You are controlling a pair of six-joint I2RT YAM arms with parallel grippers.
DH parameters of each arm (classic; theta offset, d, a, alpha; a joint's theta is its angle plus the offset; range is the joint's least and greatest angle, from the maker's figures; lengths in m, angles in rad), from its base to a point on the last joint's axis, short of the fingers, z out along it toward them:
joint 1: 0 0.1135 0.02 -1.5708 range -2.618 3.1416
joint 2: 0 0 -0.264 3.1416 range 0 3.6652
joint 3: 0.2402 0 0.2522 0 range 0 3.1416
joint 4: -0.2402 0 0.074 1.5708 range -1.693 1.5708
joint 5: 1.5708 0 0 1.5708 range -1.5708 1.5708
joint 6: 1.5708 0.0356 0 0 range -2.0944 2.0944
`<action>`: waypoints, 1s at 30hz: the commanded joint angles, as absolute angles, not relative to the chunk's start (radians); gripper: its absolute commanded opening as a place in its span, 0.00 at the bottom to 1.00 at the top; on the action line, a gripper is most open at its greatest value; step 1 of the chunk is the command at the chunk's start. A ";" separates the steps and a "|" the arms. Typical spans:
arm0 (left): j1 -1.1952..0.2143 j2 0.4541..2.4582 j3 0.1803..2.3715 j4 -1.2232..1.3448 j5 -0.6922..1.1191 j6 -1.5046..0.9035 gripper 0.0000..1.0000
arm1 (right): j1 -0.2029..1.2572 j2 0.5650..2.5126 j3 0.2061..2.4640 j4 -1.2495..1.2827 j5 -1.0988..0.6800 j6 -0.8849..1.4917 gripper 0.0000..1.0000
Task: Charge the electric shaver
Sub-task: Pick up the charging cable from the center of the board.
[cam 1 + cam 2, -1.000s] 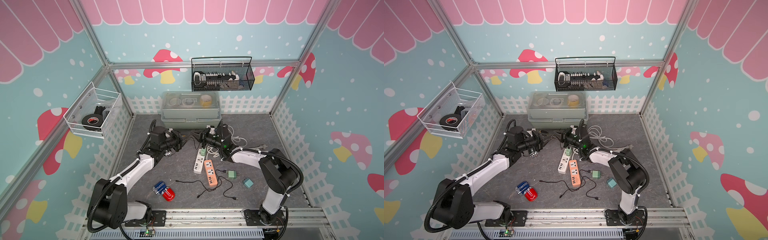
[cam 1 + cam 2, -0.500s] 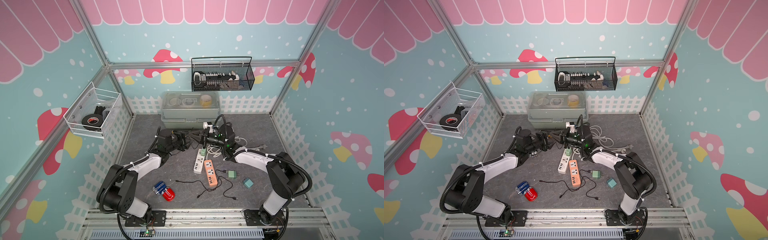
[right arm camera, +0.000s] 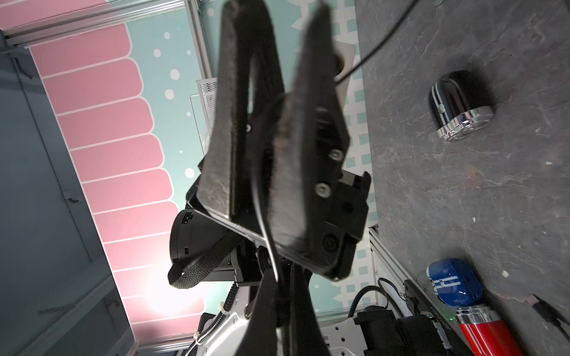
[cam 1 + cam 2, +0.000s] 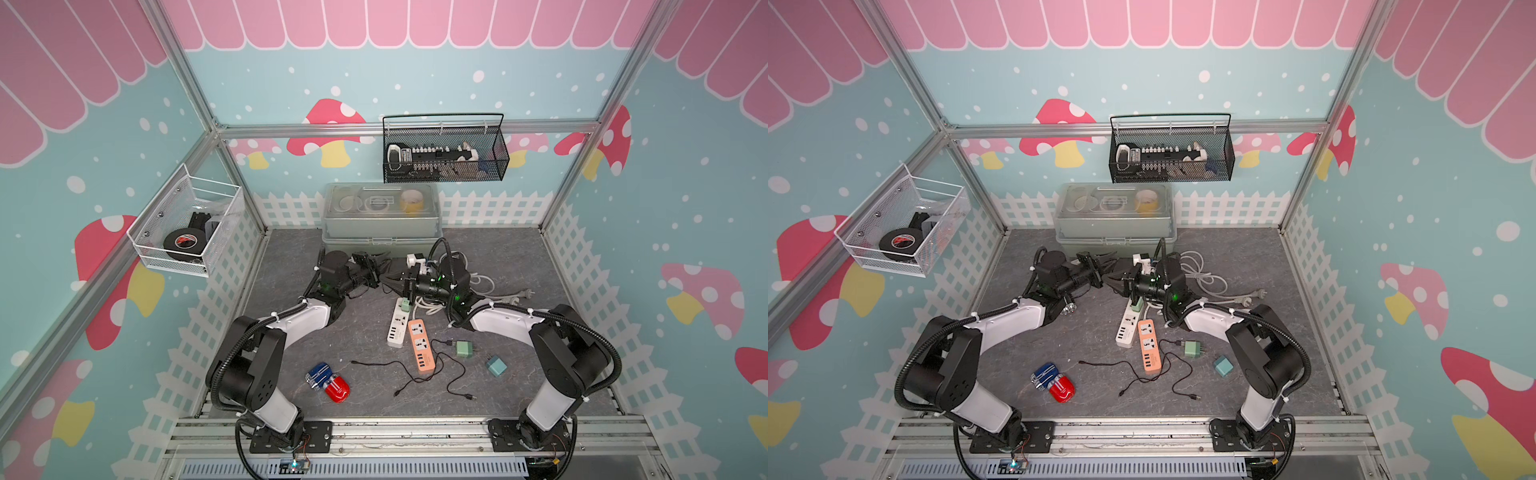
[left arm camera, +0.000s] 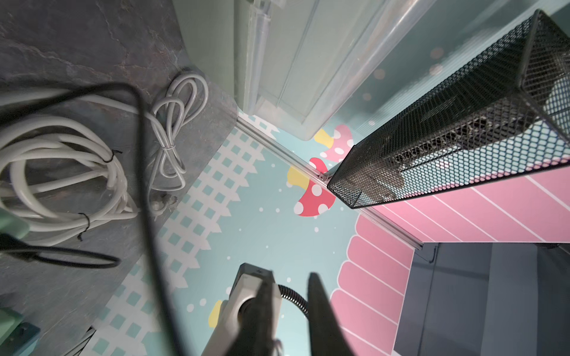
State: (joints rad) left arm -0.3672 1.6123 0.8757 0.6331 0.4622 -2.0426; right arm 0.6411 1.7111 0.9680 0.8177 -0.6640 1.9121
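Note:
The black shaver (image 3: 459, 108) with a chrome base lies on the grey floor; in a top view only its chrome end (image 4: 1069, 308) shows under my left forearm. In front of the storage box my two grippers meet tip to tip above the floor. My right gripper (image 3: 282, 274) (image 4: 388, 281) is shut on a thin black cable (image 3: 262, 200), which runs up past the left fingers (image 3: 240, 92). My left gripper (image 5: 287, 276) (image 4: 380, 266) has blurred fingers drawn close together, and nothing shows between their tips. Whether they pinch the cable is hidden.
A white power strip (image 4: 397, 326) and an orange one (image 4: 420, 345) lie mid-floor, with a green adapter (image 4: 464, 349), a teal cube (image 4: 496, 366) and loose black cables (image 4: 399, 370). Blue (image 4: 320, 374) and red (image 4: 336, 388) items sit near the front. White cords (image 4: 478, 282) are coiled beside the storage box (image 4: 380, 216).
My left gripper swung from beside the shaver toward the middle to meet the right gripper; its jaws widened, then closed. The right gripper kept hold of the cable and shifted and turned a little.

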 commanded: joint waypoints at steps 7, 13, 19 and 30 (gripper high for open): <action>-0.321 1.639 0.979 0.640 0.729 -1.873 0.00 | 0.625 1.640 0.995 0.786 -0.737 1.915 0.30; -0.282 1.624 0.987 0.529 0.842 -1.730 0.00 | 0.567 1.551 1.007 0.547 -0.833 1.755 0.49; -0.293 1.645 1.016 0.462 0.894 -1.703 0.00 | 0.527 1.551 1.077 0.314 -0.854 1.546 0.47; -0.317 1.693 1.065 0.460 0.907 -1.743 0.00 | 0.546 1.697 1.164 0.385 -0.826 1.551 0.32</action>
State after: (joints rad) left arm -0.3061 1.6760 1.0332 0.4591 0.8772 -1.7393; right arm 0.5388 1.6772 1.1156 0.3725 -0.8268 1.5738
